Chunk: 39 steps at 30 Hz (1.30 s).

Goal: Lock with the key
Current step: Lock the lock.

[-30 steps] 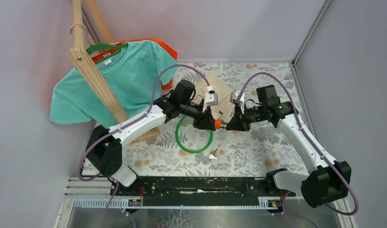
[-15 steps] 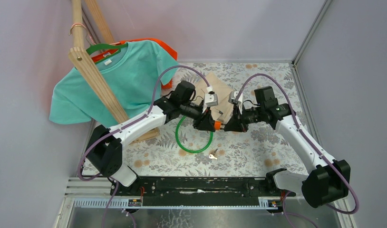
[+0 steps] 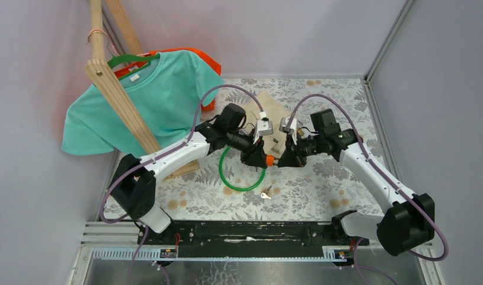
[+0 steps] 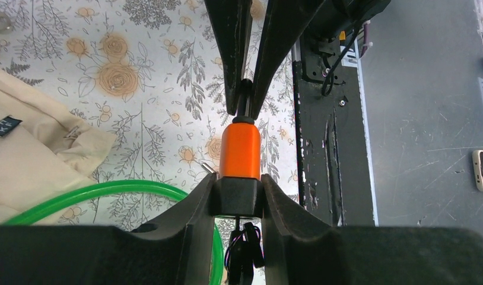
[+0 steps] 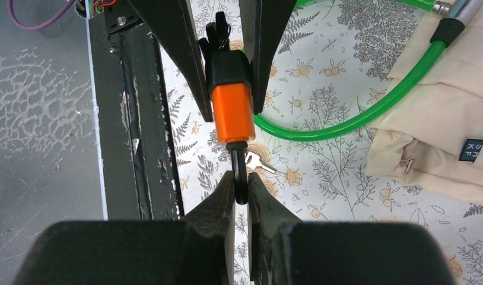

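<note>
Lock [image 4: 240,151] held above mid-surface [image 3: 310,190], left tool [image 4: 240,199] clenched on its black end; right tool [image 5: 241,187] pinches shackle at orange end. Both rigid, light; key head likely slippery when twisted

Overhead camera looks down; close wrist cameras face each other across the orange lock [image 4: 240,150].

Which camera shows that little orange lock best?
The right wrist view: the orange cylinder lock fills the centre, black end clamped in the left pincer, shackle in the right pincer. The left wrist view shows it close too, black end half hidden. The top view shows an orange speck.
</note>
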{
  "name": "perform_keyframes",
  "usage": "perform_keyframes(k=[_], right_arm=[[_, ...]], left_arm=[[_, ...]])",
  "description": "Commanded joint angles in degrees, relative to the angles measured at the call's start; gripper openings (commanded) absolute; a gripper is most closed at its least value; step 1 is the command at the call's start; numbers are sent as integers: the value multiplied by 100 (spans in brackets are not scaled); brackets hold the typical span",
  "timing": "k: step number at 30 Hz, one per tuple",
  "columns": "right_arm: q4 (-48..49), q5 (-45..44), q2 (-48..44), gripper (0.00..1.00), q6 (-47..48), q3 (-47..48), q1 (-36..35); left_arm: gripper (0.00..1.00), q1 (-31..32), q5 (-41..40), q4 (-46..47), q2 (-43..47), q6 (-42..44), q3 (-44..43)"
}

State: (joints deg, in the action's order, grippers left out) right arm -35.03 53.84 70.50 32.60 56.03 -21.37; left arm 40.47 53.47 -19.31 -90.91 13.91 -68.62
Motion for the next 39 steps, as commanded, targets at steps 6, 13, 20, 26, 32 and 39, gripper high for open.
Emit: perform_keyframes(k=[6,13,20,26,32,39], right_arm=[[1507,559,193,0,-429,328,-584],[2195,619,197,0,-905,68,-615],[2569,647,82,0,-1268,-124,-616],[3059,838,121,0,-1878,-134,-618],[3408,1057,87,0,-2316,-130,-619],[3826,1311,87,0,-2765,-182,-614]], left_arm=[[0,416,464,1151,-79,-72,-28],[0,407,580,1210,-82,-235,-121],[0,353,700,1421,-149,-541,-275],[0,325,801,1588,-204,-786,-425],[0,314,870,1715,-274,-902,-437],[0,314,914,1847,-324,-991,-421]])
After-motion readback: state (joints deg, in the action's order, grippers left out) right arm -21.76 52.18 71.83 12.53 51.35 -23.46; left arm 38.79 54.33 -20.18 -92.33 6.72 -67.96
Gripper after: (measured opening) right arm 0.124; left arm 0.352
